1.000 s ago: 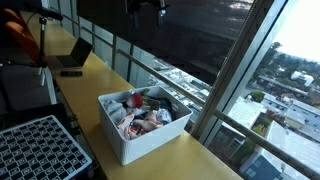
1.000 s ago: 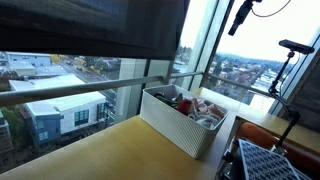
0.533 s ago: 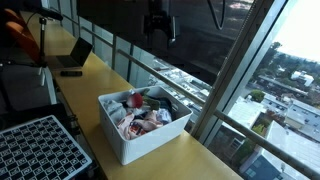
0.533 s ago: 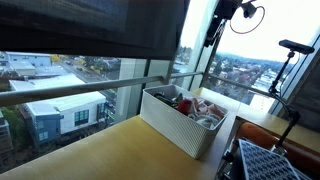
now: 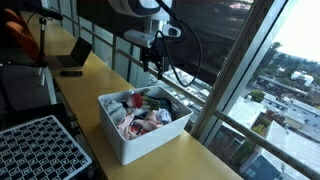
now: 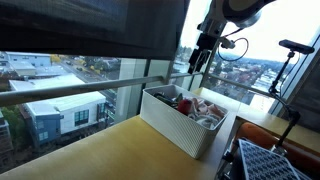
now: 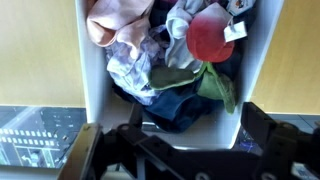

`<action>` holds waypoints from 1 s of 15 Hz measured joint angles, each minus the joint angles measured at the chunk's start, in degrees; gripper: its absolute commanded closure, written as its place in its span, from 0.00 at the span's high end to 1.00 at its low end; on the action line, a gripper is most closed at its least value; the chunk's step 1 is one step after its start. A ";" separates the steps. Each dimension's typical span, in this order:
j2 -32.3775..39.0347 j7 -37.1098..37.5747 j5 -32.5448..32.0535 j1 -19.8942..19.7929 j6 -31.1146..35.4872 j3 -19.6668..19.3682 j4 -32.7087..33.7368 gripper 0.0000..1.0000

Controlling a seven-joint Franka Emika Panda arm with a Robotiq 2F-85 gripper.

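Pincer [image 7: 185,150]: jaws at full spread, nothing between them. In both exterior views it hangs clear above the bin [image 5: 122,142], over the end toward the window, touching nothing [image 6: 200,60].

Directly below, wrist view: the bin's white walls [image 7: 92,80] frame a loose heap of fabric. Nearest the jaws is a dark blue cloth [image 7: 185,105], with a green piece [image 7: 217,86] beside it. Further in are a pale patterned cloth [image 7: 130,70], a red round item [image 7: 208,38] with a white tag, a grey cloth [image 7: 185,20] and a pink cloth [image 7: 115,25]. The pieces overlap; I cannot tell where one ends under another.

Judgement on doing this well:
- Keep the jaws wide on the way down and centred between the walls; both fingers sit close to the rim line in the wrist view, so a sideways drift could clip it.
- Come down straight and aim at a raised fold, not a flat patch.
- The soft pile will give, so press slightly in before closing.
- Tangled pieces may lift together; raise slowly and check.

Bin stands on the yellow worktop [image 5: 90,75]. A black grid tray [image 5: 40,145] lies just beside it; a laptop [image 5: 72,57] sits well apart, further along.
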 measured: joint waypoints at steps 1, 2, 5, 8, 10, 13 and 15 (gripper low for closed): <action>1.06 0.69 0.00 0.07 1.80 0.22 -1.22 1.00; 2.24 1.32 0.00 0.14 3.71 0.45 -2.51 1.00; 6.25 2.32 0.00 0.29 9.22 0.58 -5.67 1.00; 11.30 2.72 0.00 -0.01 14.23 0.21 -6.83 1.00; 14.20 2.77 0.01 -0.44 16.71 -0.12 -6.65 1.00; 16.93 2.77 0.54 -1.51 18.24 -0.22 -6.28 1.00; 18.44 2.70 1.60 -2.09 18.19 -0.19 -5.93 1.00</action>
